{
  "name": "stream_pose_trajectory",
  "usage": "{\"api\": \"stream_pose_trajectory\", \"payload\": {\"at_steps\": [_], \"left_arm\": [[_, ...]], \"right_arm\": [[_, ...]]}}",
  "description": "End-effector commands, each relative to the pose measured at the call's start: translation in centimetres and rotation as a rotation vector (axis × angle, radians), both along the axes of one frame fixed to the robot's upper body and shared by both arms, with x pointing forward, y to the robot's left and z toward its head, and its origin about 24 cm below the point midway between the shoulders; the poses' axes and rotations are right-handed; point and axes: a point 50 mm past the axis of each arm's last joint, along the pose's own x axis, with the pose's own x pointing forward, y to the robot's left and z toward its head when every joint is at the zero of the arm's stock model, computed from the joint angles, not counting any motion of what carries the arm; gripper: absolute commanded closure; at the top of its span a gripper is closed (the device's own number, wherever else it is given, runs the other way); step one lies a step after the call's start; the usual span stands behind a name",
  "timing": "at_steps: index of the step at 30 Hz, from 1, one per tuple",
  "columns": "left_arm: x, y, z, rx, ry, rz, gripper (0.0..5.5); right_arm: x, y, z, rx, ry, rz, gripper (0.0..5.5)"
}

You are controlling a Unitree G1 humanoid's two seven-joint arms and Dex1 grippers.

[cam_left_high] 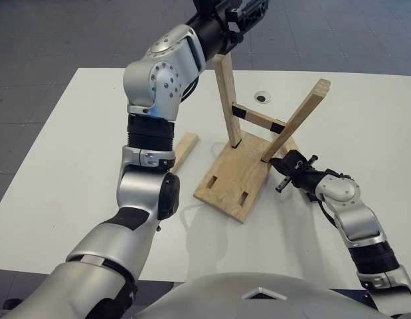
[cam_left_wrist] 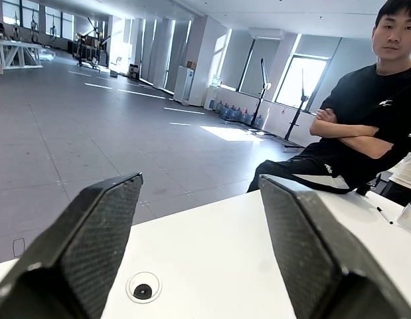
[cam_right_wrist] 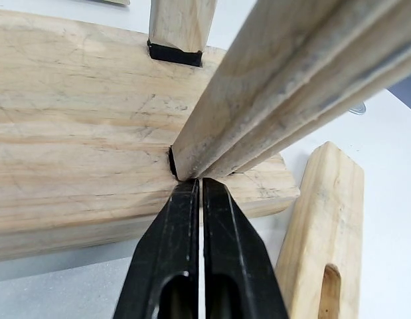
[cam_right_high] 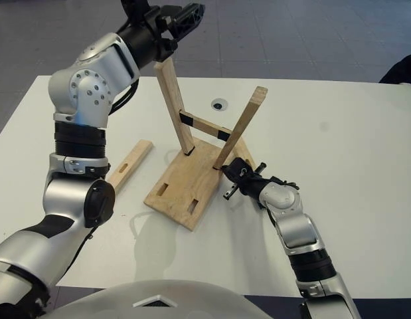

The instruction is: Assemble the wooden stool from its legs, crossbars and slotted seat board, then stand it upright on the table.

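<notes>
the seat board [cam_left_high: 225,183] lies flat about the middle of the table [cam_left_high: 72,133], one corner turned toward the near edge. two empty slots show in its near end. two legs stand in the slots at its far end. the left leg [cam_left_high: 226,100] is close to upright, and the right leg [cam_left_high: 299,118] leans out toward the table's right edge. a crossbar [cam_left_high: 258,118] with dark ends joins them low down, sloping a little toward the right leg.

a loose leg [cam_right_high: 131,164] with a slot in it lies flat on the table just beside the board, on the side of the table's left edge. a second loose leg [cam_right_wrist: 325,219], also slotted, lies by the board's right corner, close behind the leaning leg.

the left gripper [cam_left_wrist: 200,189] is raised high beside the top of the left leg, toward the far edge, its fingers [cam_left_wrist: 85,246] spread wide with nothing between them.

the right gripper [cam_right_wrist: 198,189] is low over the table at the board's right side. its fingers are pressed together and pinch nothing, and their tips rest against the foot of the right leg where it enters the board.

a round grommet [cam_left_high: 261,98] sits in the table near the far edge, beyond the legs.
</notes>
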Motion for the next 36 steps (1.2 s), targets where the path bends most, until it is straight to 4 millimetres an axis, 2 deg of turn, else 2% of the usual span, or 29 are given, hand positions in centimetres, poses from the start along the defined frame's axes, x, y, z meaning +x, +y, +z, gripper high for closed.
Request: {"api": "stream_pose_trajectory", "payload": {"at_steps": [1, 9, 13, 15, 16, 18, 20, 22, 23, 25, 26, 28, 29, 30, 31, 32, 33, 34, 36], "left_arm": [[0.6, 0.6, 0.3, 0.026, -0.038, 0.022, 2.23], [1.3, 2.0, 0.2, 0.014, -0.042, 0.070, 2.23], [1.1, 1.6, 0.1, 0.012, -0.041, 0.045, 2.23], [0.9, 1.4, 0.8, -0.010, -0.064, 0.037, 2.23], [0.9, 1.3, 1.4, -0.028, -0.086, 0.037, 2.23], [0.8, 1.6, 4.1, -0.082, -0.188, 0.069, 2.23], [0.2, 2.7, 9.2, -0.145, -0.404, 0.133, 2.23], [-0.8, 3.7, 13.2, -0.198, -0.576, 0.171, 2.23], [-1.2, 3.9, 14.4, -0.208, -0.623, 0.172, 2.23], [-1.3, 3.7, 14.7, -0.197, -0.638, 0.153, 2.23], [-0.8, 3.3, 13.5, -0.169, -0.594, 0.136, 2.23], [0.6, 2.1, 8.4, -0.081, -0.403, 0.073, 2.23], [1.1, 1.4, 4.6, 0.000, -0.278, 0.025, 2.23], [1.1, 1.0, -1.9, 0.136, -0.064, -0.012, 2.23], [0.0, 1.5, -8.8, 0.249, 0.190, -0.038, 2.23], [-2.4, 2.0, -14.1, 0.340, 0.392, -0.096, 2.23], [-3.9, 2.4, -16.5, 0.389, 0.469, -0.113, 2.23], [-4.2, 2.2, -16.2, 0.391, 0.465, -0.132, 2.23], [-2.7, 1.7, -12.9, 0.366, 0.342, -0.115, 2.23]], "right_arm": [[0.0, 0.5, 0.3, 0.000, -0.012, 0.011, 5.40], [-0.2, 0.7, 0.1, -0.007, -0.002, 0.024, 5.40], [-0.1, 0.7, 0.0, -0.008, -0.001, 0.024, 5.40], [-0.1, 0.7, 0.0, -0.009, -0.001, 0.022, 5.40], [-0.2, 0.7, 0.0, -0.010, 0.000, 0.020, 5.40], [-0.3, 0.6, 0.0, -0.010, 0.002, 0.017, 5.40], [-0.3, 0.6, 0.0, -0.009, 0.002, 0.017, 5.40], [-0.3, 0.6, 0.0, -0.008, 0.002, 0.017, 5.40], [-0.4, 0.6, 0.0, -0.008, 0.003, 0.016, 5.40], [-0.4, 0.7, -0.1, -0.005, 0.005, 0.014, 5.40], [-0.5, 0.8, -0.1, -0.003, 0.005, 0.013, 5.40], [-0.5, 0.9, -0.2, -0.003, 0.006, 0.013, 5.40], [-0.5, 0.8, -0.2, -0.004, 0.007, 0.013, 5.40], [-0.6, 0.8, -0.3, -0.004, 0.008, 0.012, 5.40], [-0.5, 0.8, -0.2, -0.007, 0.007, 0.011, 5.40], [-0.5, 0.6, -0.2, -0.008, 0.004, 0.003, 5.40], [-0.4, 0.4, -0.2, -0.010, 0.003, -0.006, 5.40], [-0.4, 0.2, -0.2, -0.012, 0.002, -0.017, 5.40], [-0.4, 0.2, -0.4, -0.014, 0.002, -0.021, 5.40]]}}
